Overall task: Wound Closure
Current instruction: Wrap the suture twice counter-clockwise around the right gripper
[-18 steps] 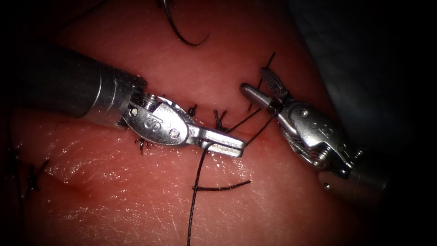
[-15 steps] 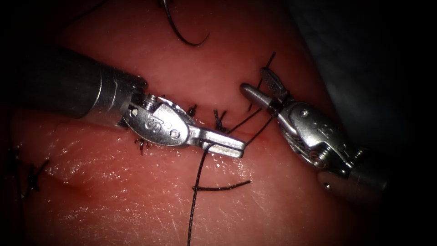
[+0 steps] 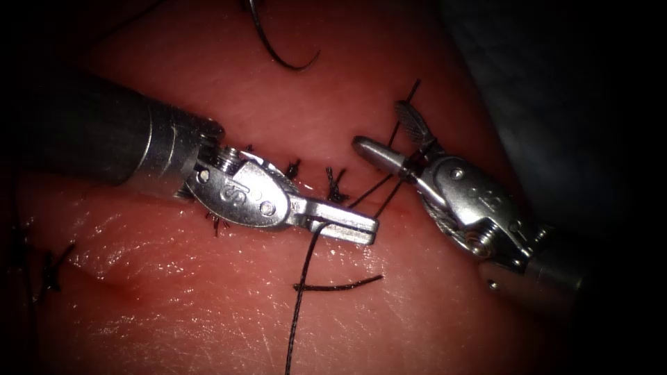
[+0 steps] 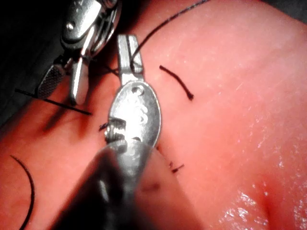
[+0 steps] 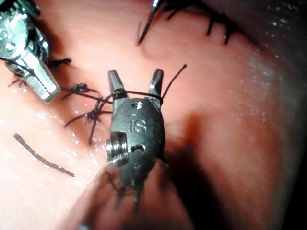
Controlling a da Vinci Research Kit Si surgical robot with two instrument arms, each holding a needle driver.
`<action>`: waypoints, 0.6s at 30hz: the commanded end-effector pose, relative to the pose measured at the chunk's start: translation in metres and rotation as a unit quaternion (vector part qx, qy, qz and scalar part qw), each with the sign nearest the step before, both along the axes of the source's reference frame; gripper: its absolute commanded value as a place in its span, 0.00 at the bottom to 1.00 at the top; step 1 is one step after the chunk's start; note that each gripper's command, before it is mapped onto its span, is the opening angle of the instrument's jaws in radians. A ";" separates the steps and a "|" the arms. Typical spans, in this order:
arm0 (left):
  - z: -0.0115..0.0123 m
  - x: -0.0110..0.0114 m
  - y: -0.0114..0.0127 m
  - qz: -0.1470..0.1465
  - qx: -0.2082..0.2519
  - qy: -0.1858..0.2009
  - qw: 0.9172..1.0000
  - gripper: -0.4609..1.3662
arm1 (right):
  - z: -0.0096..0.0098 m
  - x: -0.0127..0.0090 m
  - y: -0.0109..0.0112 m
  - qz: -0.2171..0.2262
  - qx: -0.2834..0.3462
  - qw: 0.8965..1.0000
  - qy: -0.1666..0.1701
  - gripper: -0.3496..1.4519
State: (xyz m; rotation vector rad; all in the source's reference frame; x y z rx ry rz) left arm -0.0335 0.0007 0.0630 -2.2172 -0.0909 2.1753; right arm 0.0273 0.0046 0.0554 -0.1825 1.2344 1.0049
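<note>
Endoscope view: the left tool lies over the cut in the tissue, jaws clamped on the thread, which runs down to the tissue's near edge. The right tool stands wide, thread crossing between its jaws. The needle rests free near the tissue's far edge.
Left wrist view: left tool pinches thread.
Right wrist view: right tool is spread, thread lying across the base of the jaws

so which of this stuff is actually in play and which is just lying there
In play: left tool, shut on the thread; right tool, open, holding nothing, thread between its jaws; tissue.
Lying about: needle, loose on the tissue, unheld; cut thread end; finished stitches.
</note>
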 end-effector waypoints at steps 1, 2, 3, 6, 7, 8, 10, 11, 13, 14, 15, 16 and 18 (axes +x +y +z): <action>-0.0001 0.0000 -0.0002 0.005 0.004 0.000 1.000 0.06 | 0.0000 0.0001 0.0000 -0.006 0.001 1.000 -0.002 0.62; -0.0004 -0.0002 -0.0004 0.006 0.016 0.000 1.000 0.06 | 0.0000 0.0002 -0.0002 -0.010 0.002 1.000 -0.001 0.62; -0.0006 -0.0002 -0.0004 0.006 0.022 0.000 1.000 0.06 | 0.0000 0.0002 -0.0002 -0.015 0.001 1.000 -0.003 0.62; -0.0015 -0.0004 -0.0010 0.008 0.060 0.000 0.998 0.06 | 0.0005 0.0003 -0.0011 -0.043 0.013 0.999 -0.004 0.59; -0.0016 -0.0004 -0.0010 0.008 0.063 0.000 0.998 0.06 | 0.0005 0.0003 -0.0012 -0.047 0.014 0.999 -0.003 0.60; -0.0017 -0.0004 -0.0011 0.009 0.072 0.000 0.997 0.06 | 0.0006 0.0003 -0.0014 -0.053 0.016 0.998 -0.002 0.60; -0.0023 -0.0004 -0.0008 0.011 0.100 -0.001 0.995 0.06 | 0.0011 0.0003 -0.0022 -0.083 0.024 0.996 -0.001 0.59; -0.0024 -0.0005 -0.0008 0.011 0.107 -0.001 0.994 0.06 | 0.0012 0.0003 -0.0023 -0.085 0.025 0.996 0.000 0.59; -0.0030 -0.0004 -0.0001 0.012 0.133 -0.001 0.991 0.06 | 0.0014 0.0003 -0.0027 -0.102 0.028 0.994 0.003 0.60; -0.0032 -0.0003 0.0002 0.013 0.143 -0.002 0.990 0.06 | 0.0015 0.0003 -0.0027 -0.112 0.029 0.993 0.007 0.60; -0.0036 -0.0002 0.0006 0.013 0.157 -0.003 0.988 0.06 | 0.0015 0.0003 -0.0028 -0.117 0.028 0.993 0.011 0.62; -0.0038 -0.0002 0.0010 0.016 0.168 -0.006 0.986 0.06 | 0.0014 0.0003 -0.0028 -0.127 0.028 0.991 0.018 0.63; -0.0042 0.0000 0.0018 0.024 0.176 -0.012 0.984 0.06 | 0.0014 0.0004 -0.0028 -0.144 0.022 0.989 0.026 0.65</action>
